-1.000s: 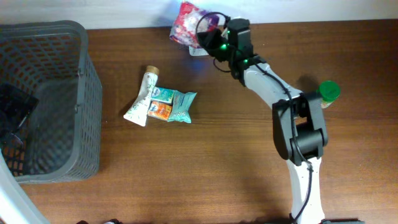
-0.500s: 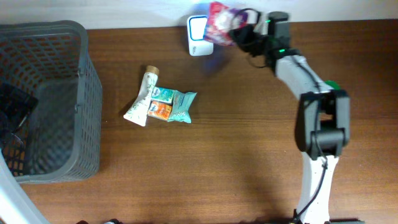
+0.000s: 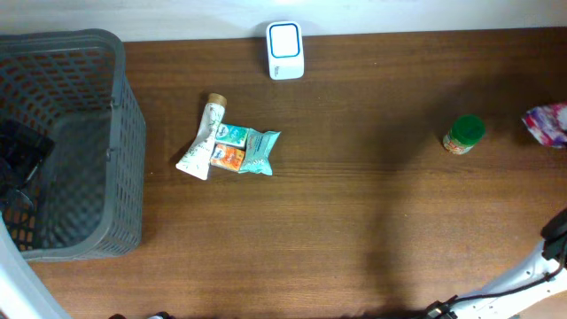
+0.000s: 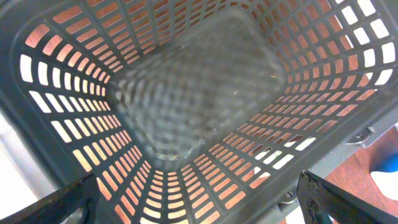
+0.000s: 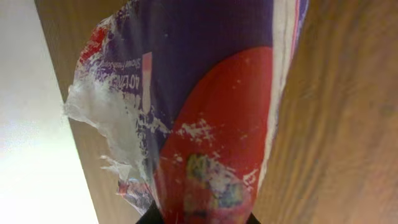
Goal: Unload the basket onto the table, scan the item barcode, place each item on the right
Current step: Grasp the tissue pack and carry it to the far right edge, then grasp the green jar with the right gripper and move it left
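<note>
Basket [image 3: 131, 168], grey mesh, left side of the brown wood tabletop [image 3: 354, 221]. Left end effector [image 4: 199, 202] hangs above it, fingers wide apart, mesh floor below. Right end effector [image 5: 200, 218]: liner pack [image 5: 211, 112] fills its camera; clamped or loose, can't tell. Overhead shows the pack at the far right, near a green-lidded bottle [image 3: 463, 135]. Mid-tabletop: tube [image 3: 202, 142] touching teal packets [image 3: 252, 151]. Scanner [image 3: 285, 50] sits at the far edge by a white wall [image 3: 133, 18], well apart from the pack.

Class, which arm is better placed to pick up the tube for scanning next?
Left, probably. The left gripper hangs open over the basket, nearer the tube; the right arm sits at the far edge, the pouch filling its camera.
</note>
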You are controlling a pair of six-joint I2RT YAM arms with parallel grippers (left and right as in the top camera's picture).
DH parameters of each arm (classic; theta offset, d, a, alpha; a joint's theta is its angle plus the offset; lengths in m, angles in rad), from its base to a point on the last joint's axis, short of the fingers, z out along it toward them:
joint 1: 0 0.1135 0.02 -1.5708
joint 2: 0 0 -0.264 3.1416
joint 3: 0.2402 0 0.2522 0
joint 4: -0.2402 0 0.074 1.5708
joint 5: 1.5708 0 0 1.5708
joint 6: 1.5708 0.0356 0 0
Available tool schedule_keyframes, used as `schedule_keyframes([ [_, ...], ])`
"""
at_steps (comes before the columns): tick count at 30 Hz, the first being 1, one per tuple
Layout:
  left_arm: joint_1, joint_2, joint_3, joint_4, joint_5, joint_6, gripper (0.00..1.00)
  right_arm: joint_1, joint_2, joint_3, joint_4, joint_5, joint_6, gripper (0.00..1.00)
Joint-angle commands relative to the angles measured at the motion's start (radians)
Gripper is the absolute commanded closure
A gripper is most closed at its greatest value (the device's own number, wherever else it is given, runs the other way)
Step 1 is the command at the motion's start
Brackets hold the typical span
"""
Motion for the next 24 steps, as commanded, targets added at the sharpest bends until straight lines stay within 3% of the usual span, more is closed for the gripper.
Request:
schedule_keyframes([
  [1, 0.006, 0.0, 0.002, -0.002, 0.0, -0.003, 0.01, -0.011, -0.027, 0.003, 0.0, -0.075, -0.058, 0.35],
  [2, 0.006, 0.0, 0.002, -0.002, 0.0, -0.003, 0.01, -0.013, -0.045, 0.003, -0.021, -0.127, -0.06, 0.13],
  [3, 0.006, 0.0, 0.002, -0.002, 0.0, -0.003, 0.01, -0.013, -0.066, 0.003, -0.035, -0.126, -0.068, 0.01],
  [6, 0.006, 0.0, 0.002, -0.001, 0.0, -0.003, 0.01, -0.013, -0.214, 0.003, -0.144, -0.013, -0.09, 0.01],
  [10, 0.006, 0.0, 0.002, -0.002, 0.0, -0.003, 0.01, -0.011, -0.451, 0.003, -0.239, 0.005, -0.24, 0.01],
  [12, 0.006, 0.0, 0.002, -0.002, 0.0, -0.003, 0.01, -0.011, -0.459, 0.003, -0.329, -0.023, -0.26, 0.01],
  [15, 0.006, 0.0, 0.002, -0.002, 0.0, -0.003, 0.01, 0.046, -0.457, 0.002, -0.445, -0.051, -0.453, 0.01],
  [17, 0.006, 0.0, 0.002, -0.002, 0.0, -0.003, 0.01, 0.175, -0.457, -0.018, -0.471, -0.043, -0.602, 0.01],
  [21, 0.006, 0.0, 0.002, -0.002, 0.0, -0.003, 0.01, 0.443, -0.416, -0.066, -0.451, 0.26, -0.577, 0.01],
  [22, 0.006, 0.0, 0.002, -0.002, 0.0, -0.003, 0.01, 0.495, -0.385, -0.066, -0.451, 0.305, -0.481, 0.01],
  [24, 0.006, 0.0, 0.002, -0.002, 0.0, -0.003, 0.01, 0.521, -0.344, -0.066, -0.444, 0.315, -0.428, 0.01],
])
